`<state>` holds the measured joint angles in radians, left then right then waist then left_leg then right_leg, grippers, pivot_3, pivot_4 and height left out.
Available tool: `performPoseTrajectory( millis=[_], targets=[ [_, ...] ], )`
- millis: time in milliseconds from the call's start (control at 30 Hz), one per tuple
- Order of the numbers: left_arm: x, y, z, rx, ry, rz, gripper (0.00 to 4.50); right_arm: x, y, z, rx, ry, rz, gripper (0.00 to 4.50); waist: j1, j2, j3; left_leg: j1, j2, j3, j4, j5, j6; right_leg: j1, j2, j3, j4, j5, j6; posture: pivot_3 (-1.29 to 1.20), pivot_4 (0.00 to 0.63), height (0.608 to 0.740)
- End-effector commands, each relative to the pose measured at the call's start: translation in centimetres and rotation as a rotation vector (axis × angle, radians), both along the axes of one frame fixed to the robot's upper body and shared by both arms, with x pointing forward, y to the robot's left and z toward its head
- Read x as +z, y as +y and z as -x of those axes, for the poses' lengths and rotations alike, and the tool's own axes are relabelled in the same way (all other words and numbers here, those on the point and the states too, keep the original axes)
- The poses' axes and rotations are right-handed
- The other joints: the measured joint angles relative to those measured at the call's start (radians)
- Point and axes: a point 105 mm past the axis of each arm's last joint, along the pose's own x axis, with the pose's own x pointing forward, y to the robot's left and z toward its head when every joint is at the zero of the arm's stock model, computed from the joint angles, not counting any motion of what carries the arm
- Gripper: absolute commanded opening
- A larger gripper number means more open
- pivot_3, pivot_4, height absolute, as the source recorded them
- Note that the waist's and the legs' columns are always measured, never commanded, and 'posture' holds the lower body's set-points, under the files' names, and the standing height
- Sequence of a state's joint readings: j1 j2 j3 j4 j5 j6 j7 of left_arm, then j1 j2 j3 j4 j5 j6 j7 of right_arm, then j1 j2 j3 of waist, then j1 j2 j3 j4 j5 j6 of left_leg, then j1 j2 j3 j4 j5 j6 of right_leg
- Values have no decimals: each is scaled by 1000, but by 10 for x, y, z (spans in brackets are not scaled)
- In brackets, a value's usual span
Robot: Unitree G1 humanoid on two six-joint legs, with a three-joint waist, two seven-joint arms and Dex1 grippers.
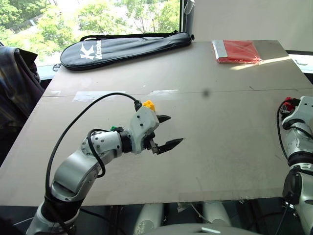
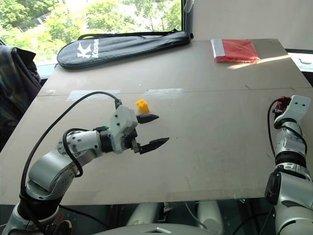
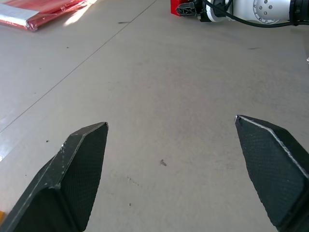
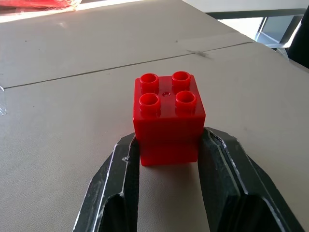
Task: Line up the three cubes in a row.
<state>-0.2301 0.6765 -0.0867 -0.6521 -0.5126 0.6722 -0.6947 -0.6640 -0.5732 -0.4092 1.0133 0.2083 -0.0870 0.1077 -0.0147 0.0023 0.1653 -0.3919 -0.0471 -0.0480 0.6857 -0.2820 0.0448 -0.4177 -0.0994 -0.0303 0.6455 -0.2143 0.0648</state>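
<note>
While the right tool (image 4: 169,145) clamps the red cube (image 4: 168,118) at the tabletop's (image 1: 220,122) right edge, the left tool (image 1: 166,131), jaws apart, hovers near the yellow cube (image 2: 142,104); no row is formed yet.

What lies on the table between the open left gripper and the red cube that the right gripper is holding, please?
Nothing: the left wrist view shows bare table from the left gripper to the red cube in the right gripper.

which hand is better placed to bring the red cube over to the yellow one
The right hand: its fingers are already shut on the red cube. The left hand is open and empty beside the yellow cube.
</note>
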Motion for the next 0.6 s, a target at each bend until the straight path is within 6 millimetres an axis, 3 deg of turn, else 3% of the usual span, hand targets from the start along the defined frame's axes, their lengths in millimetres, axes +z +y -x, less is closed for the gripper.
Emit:
performPoseTrajectory(
  millis=[33, 267, 400, 600],
  targets=[
    [9, 2, 2, 1, -51, 2, 4308, 20, -7, 0, 0, -67, 35, 1208, 0, 0, 0, 0, 0, 0, 0, 0, 0, 0, 0, 0, 0, 0, 0, 0, 150, 694],
    [7, 5, 4, 10, -38, 0, 4308, 25, 19, 13, 146, -154, 12, 1208, 1, 0, 0, 0, 0, -1, 0, 0, 0, 0, 0, 1, 0, 0, 0, 0, 150, 694],
    [2, 5, 7, 6, -16, -2, 4308, 23, 49, 37, 303, -153, -21, 1208, 5, 0, 0, -1, 1, -3, 0, 0, 0, 0, 0, 0, 0, 0, 0, 0, 150, 694],
    [-7, 11, 10, 5, 18, -10, 4308, 17, 92, 80, 656, 6, -8, 1208, 6, 0, 0, -1, 0, -3, 0, -3, 5, 0, -1, -1, 0, 0, 0, 0, 150, 694]
  ],
)
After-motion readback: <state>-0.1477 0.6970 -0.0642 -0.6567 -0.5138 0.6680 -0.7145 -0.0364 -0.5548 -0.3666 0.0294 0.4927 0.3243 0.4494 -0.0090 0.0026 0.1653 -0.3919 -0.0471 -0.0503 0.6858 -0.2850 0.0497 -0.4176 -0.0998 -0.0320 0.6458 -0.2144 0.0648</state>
